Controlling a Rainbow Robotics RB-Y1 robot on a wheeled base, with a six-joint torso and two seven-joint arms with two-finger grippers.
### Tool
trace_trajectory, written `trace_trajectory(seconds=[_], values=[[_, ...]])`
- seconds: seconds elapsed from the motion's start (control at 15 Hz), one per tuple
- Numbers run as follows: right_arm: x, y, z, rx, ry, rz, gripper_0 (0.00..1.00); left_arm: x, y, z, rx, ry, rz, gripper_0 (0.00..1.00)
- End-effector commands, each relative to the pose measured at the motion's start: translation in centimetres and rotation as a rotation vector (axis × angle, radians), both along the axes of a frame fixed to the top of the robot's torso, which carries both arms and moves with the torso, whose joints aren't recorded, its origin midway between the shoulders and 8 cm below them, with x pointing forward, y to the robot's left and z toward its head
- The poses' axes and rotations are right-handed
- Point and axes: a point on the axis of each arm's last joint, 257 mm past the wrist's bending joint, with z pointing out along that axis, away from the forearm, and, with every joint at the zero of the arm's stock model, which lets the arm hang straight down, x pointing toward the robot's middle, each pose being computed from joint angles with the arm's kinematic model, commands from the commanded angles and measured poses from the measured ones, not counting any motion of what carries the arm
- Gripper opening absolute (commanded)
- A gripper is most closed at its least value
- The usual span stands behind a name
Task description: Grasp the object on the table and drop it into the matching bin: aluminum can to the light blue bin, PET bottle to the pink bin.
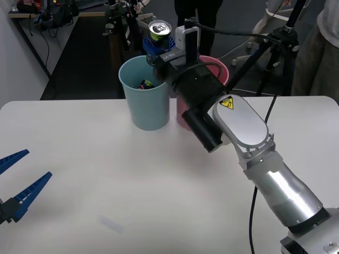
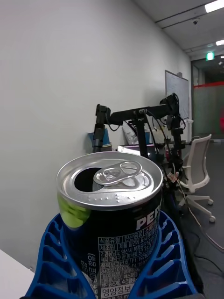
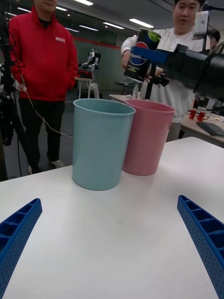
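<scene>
**Dark can held aloft above the bins**

Right gripper [image 1: 157, 46] raised over the far side of the large white surface [image 1: 95, 174], blue ribbed fingers [image 2: 163, 261] clamped on either side of the small dark aluminum can with yellow-green band and silver pull-tab top [image 1: 159, 29]. Can upright, clear of the surface, tab opening visible on its lid; part of a white-lettered label readable between the fingers in the right wrist view. From the front view, held above the far rim of the round tapered light blue plastic bin [image 1: 146, 100], near the seam where that bin meets the round tapered pink plastic bin [image 3: 144, 138]. Bins standing side by side, touching, pink partly hidden behind the right arm. Something dark with green inside the blue bin.

Left gripper [image 1: 15, 182] held well above the near left edge of the surface, blue fingers [image 3: 200, 233] spread wide, holding nothing.
</scene>
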Motion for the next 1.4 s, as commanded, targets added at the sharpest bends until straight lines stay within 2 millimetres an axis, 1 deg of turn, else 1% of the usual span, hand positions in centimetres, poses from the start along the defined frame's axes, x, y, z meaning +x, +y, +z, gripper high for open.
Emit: trace_trajectory(seconds=[0.07,0.2,0.33,0.47,0.67,0.73,0.8,0.87,1.4], values=[[2.2,1.1,-0.5,-0.028,0.017,-0.043,0.0,0.0,0.0,0.0,0.0,0.0,0.0,1.0],[3.6,1.7,-1.0,-0.052,0.031,-0.073,0.0,0.0,0.0,0.0,0.0,0.0,0.0,1.0],[4.2,2.3,-1.5,-0.059,0.049,-0.079,0.0,0.0,0.0,0.0,0.0,0.0,0.0,1.0],[4.2,3.0,-1.5,-0.057,0.054,-0.075,0.0,0.0,0.0,0.0,0.0,0.0,0.0,1.0],[4.2,3.1,-1.7,-0.057,0.057,-0.072,0.0,0.0,0.0,0.0,0.0,0.0,0.0,1.0],[4.2,3.0,-1.6,-0.061,0.053,-0.075,0.11,0.0,0.0,0.0,0.0,0.0,0.0,1.0],[4.2,3.1,-1.7,-0.061,0.054,-0.074,0.88,0.0,0.0,0.0,0.0,0.0,0.0,1.0],[4.2,3.0,-1.6,-0.062,0.053,-0.075,1.0,0.0,0.0,0.0,0.0,0.0,0.0,1.0],[4.2,3.1,-1.7,-0.06,0.055,-0.073,1.0,0.0,0.0,0.0,0.0,0.0,0.0,1.0]])
